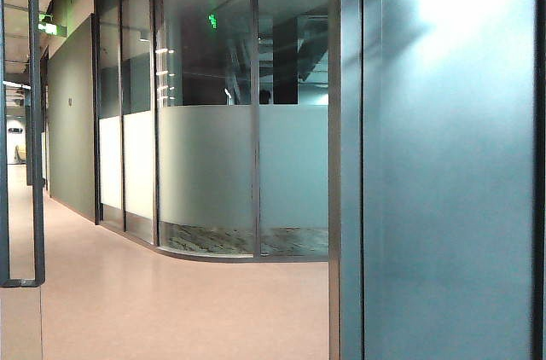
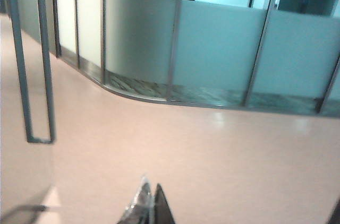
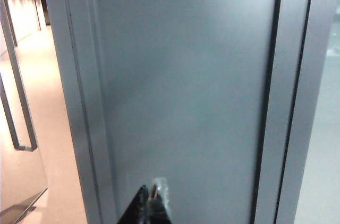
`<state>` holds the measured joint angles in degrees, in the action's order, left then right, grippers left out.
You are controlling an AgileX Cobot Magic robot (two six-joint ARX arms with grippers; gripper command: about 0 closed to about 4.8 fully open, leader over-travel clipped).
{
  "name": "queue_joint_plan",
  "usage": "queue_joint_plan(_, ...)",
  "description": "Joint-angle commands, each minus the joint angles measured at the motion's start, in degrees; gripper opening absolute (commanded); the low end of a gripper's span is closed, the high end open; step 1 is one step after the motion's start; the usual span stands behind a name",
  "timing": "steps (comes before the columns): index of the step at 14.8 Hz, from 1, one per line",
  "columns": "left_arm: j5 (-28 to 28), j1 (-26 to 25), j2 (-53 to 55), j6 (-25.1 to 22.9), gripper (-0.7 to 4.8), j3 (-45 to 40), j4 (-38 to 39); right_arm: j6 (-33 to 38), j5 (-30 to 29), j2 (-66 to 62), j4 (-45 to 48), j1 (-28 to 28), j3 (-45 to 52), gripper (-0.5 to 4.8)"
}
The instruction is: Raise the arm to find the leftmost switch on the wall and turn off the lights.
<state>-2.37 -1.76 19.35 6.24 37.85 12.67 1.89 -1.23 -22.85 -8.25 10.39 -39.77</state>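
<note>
Left gripper (image 2: pixel 150 203): we find its fingers pressed together, empty, above the pinkish floor (image 2: pixel 212 155). Right gripper (image 3: pixel 151 203): fingers together, empty, facing a grey wall panel (image 3: pixel 186 86). We see no switch in any view.

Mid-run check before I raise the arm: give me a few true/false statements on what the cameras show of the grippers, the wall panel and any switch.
1. A light switch is visible in the views. False: none shows in any of the three.
2. The right gripper points at a plain grey wall panel. True.
3. The left gripper is wide open. False: its fingertips sit together, shut.
4. The left gripper faces the pinkish floor and frosted glass partition. True.
5. The right gripper holds an object. False: it is shut on nothing.
</note>
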Motion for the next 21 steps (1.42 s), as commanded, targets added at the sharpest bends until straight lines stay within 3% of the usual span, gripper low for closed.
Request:
queue_joint_plan(1, -0.42, -0.07, 0.07, 1.29, -0.05, 0.0, 0.02, -0.04, 0.2, 0.33, 0.79, 0.07, -0.28, -0.01)
queue_joint_plan(11, -0.39, -0.07, 0.07, 1.29, -0.05, 0.0, 0.66, 0.2, -0.17, 0.31, 0.76, 0.07, -0.28, -0.01)
queue_joint_plan(14, 2.73, -0.11, -1.51, -5.29, -0.05, -0.92, 2.03, 0.2, -0.2, 0.31, 0.76, 0.07, -0.28, -0.01)
queue_joint_plan(17, 2.82, -0.11, -4.98, -7.74, -0.05, -7.54, 0.33, 0.2, -0.17, 0.33, 0.76, 0.07, -0.28, -0.01)
queue_joint_plan(21, 2.58, -0.07, -10.01, -6.23, -0.05, -19.69, -4.13, 0.2, -0.17, 0.33, 0.76, 0.07, -0.28, -0.01)
